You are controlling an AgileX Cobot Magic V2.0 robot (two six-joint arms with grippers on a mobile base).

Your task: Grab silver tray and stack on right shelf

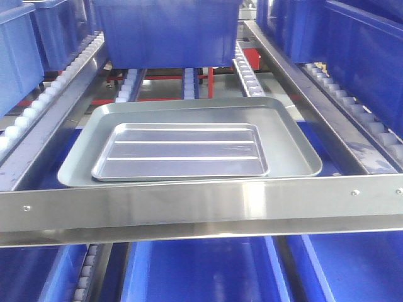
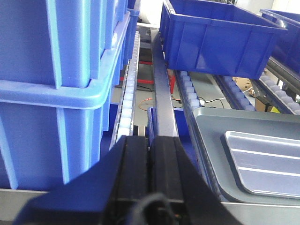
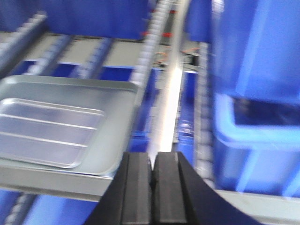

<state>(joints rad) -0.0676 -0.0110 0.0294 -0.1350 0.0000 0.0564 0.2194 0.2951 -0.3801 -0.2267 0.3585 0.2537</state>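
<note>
Silver tray (image 1: 181, 151): lies flat inside the larger grey tray (image 1: 296, 141), nearer that tray's front-left corner, just behind the shelf's front crossbar (image 1: 201, 204). Both trays sit on the shelf level between the roller lanes (image 1: 252, 75).

Handling, as judged: thin sheet steel, so light and stiff, not fragile. Polished surface, likely slippery between flat pads. Low raised rim offers the only purchase; grip at the rim on a long or short edge, pads pinching over the lip. Two ridges on the floor give no hold. Nested on the grey tray, so lifting from one edge may drag or tip the grey tray along with it.

Left hand (image 2: 151, 140): fingers pressed together, pinching nothing, positioned left of the silver tray, over the frame rail between the stacked blue crates (image 2: 56, 70) and the grey tray.

Right hand (image 3: 152, 161): fingers pressed together, pinching nothing, positioned right of the silver tray, just past the grey tray's right edge; this view is blurred.

Surroundings relative to the silver tray: blue crate (image 1: 167, 31) behind it on the same level; more blue crates to the left and right on neighbouring lanes; blue bins below the crossbar. Crossbar in front blocks a low approach; reach from above. Crates on either side limit sideways swing of the arms.
</note>
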